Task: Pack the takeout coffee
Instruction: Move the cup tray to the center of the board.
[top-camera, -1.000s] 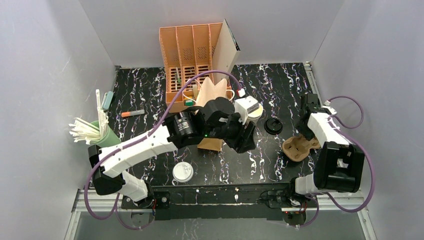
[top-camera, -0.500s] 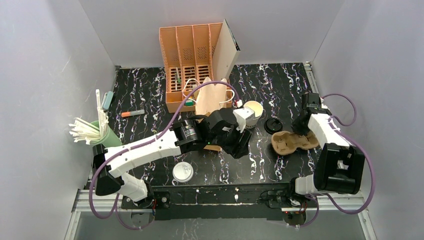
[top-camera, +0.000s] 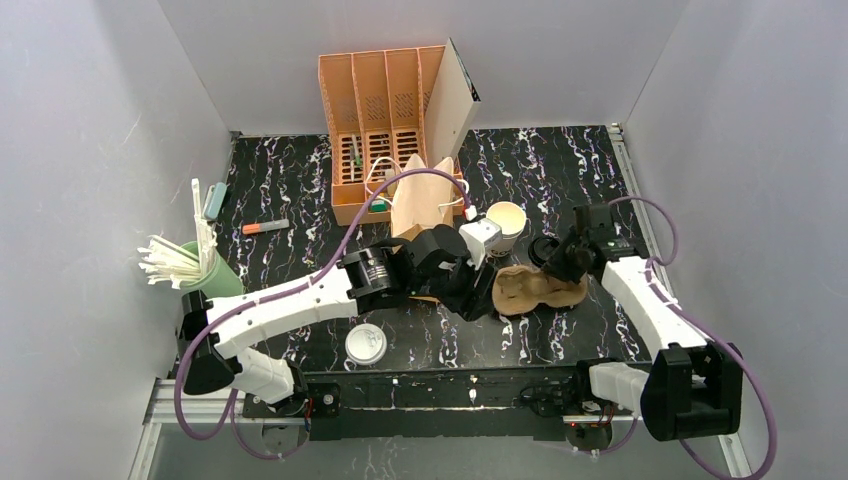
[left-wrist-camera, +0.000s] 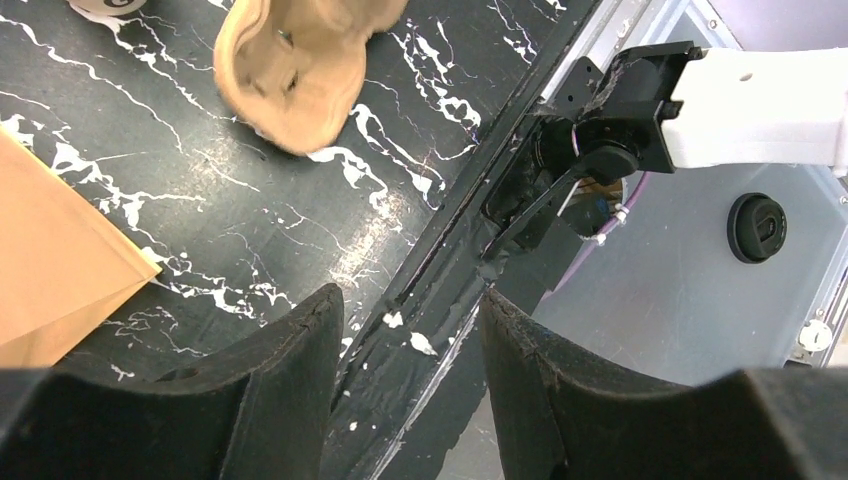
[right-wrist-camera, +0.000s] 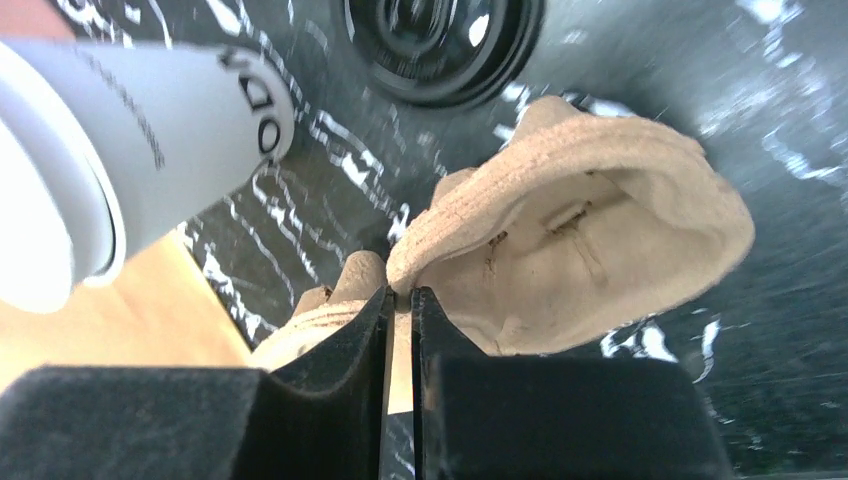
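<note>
The white paper cup (top-camera: 506, 220) stands upright near the middle of the black marbled table (top-camera: 560, 170), its long axis vertical and its open mouth facing up, showing a pale cream inside with nothing in it. It has no lid on. The black round lid (right-wrist-camera: 440, 40) lies flat on the table just to the right of the cup and apart from it. Beside the cup on its left is a brown paper bag (top-camera: 420, 205). The right gripper (right-wrist-camera: 403, 297) is pinched onto a wall of the brown pulp cup carrier (right-wrist-camera: 590, 250), whose visible wells are empty. The carrier lies in front of the cup and the lid. The left gripper (left-wrist-camera: 410, 310) hangs over the middle of the table with its fingers spread and nothing between them. At the left edge a green cup (top-camera: 212, 272) holds white straws (top-camera: 165, 260). An orange slotted organizer (top-camera: 385, 100) at the back holds a few small items too small to make out. A flat white lid (top-camera: 366, 343) lies near the front edge.
</note>
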